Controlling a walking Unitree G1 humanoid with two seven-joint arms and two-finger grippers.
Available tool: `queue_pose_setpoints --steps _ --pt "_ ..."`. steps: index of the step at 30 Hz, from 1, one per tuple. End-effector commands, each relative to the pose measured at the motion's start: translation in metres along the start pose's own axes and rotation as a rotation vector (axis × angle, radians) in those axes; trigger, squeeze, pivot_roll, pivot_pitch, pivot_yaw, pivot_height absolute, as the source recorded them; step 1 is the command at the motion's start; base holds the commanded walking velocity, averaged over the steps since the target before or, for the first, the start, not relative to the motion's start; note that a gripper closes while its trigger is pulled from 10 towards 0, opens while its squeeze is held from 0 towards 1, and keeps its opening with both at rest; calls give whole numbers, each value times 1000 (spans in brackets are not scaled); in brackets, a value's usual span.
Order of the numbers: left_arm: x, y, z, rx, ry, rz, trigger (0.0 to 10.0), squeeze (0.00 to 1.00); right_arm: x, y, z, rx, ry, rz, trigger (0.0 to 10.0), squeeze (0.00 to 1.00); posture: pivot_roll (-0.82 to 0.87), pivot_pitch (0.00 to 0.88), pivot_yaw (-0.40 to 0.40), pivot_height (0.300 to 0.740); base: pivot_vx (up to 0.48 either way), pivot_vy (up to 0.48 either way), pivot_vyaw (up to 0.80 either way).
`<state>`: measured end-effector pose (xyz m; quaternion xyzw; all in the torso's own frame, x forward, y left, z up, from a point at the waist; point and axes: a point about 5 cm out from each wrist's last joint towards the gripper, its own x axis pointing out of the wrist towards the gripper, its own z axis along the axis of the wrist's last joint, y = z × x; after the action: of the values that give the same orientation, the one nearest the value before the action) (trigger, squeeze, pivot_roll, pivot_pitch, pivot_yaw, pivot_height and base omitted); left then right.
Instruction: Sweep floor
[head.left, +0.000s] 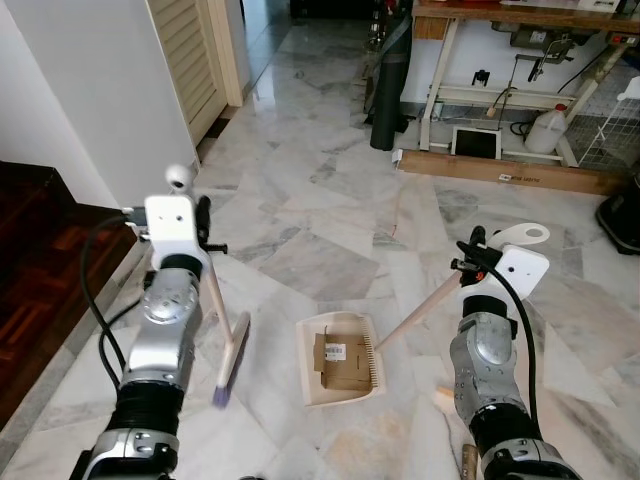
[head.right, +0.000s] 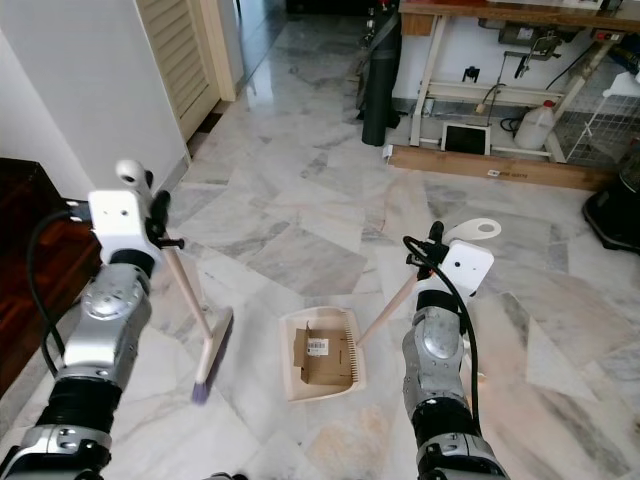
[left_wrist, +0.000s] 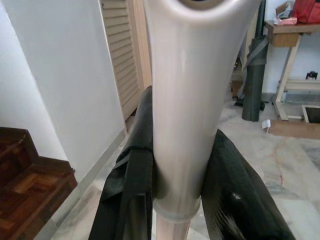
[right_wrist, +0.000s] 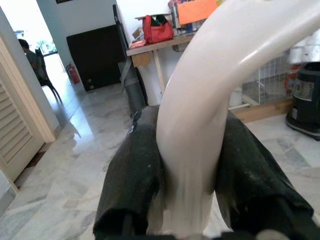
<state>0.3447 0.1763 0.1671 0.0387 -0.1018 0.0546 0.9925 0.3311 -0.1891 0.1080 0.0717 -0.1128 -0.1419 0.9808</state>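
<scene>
My left gripper (head.left: 205, 236) is shut on the pale broom handle (left_wrist: 182, 110), its black fingers (left_wrist: 134, 175) pressing both sides of it. The broom head (head.left: 232, 360) rests on the marble floor with purple bristles at its near end. My right gripper (head.left: 471, 258) is shut on the cream dustpan handle (right_wrist: 197, 125), which slants down to the dustpan (head.left: 304, 362) standing on the floor between my arms. A flat piece of brown cardboard (head.left: 345, 362) with a white label lies inside the pan. The broom head lies a little left of the pan, not touching it.
A dark wooden step (head.left: 40, 270) and white wall (head.left: 90, 90) close off the left. Ahead stand a louvered door (head.left: 190, 50), a dark rolled bundle (head.left: 388, 95), a long wooden plank (head.left: 500, 172), a workbench (head.left: 520, 15) and a white jug (head.left: 545, 130). A person (right_wrist: 30, 55) sits far off.
</scene>
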Motion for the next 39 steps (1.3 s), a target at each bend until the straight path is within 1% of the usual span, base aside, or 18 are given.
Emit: queue_pose_setpoints --steps 1,4,7,8,15,22,31,39 --pt "4 -5 12 0 -82 7 10000 0 4 6 13 31 -56 17 10000 0 10 87 -4 740 0 0 0" --pt "5 -9 12 1 -88 17 10000 0 3 5 14 35 -56 9 10000 0 10 113 3 740 0 0 0" --pt "5 -11 11 6 -90 8 10000 0 2 5 15 40 -54 6 10000 0 10 116 3 740 0 0 0" --pt "5 -11 11 9 -92 7 10000 0 2 6 15 41 -52 6 10000 0 12 133 6 740 0 0 0" --pt "5 -11 10 7 -100 5 10000 0 0 7 15 47 -42 5 10000 0 8 152 8 740 0 0 0" --pt "7 -16 12 3 -113 -20 10000 0 -2 10 16 56 -34 7 10000 0 1 162 25 740 0 0 0" --pt "7 -17 12 2 -120 -29 10000 0 -3 11 17 60 -25 12 10000 0 2 162 28 740 -254 0 0" --pt "7 -15 14 4 -132 -24 10000 0 -4 15 16 64 -14 23 10000 0 13 149 27 740 -271 0 0"
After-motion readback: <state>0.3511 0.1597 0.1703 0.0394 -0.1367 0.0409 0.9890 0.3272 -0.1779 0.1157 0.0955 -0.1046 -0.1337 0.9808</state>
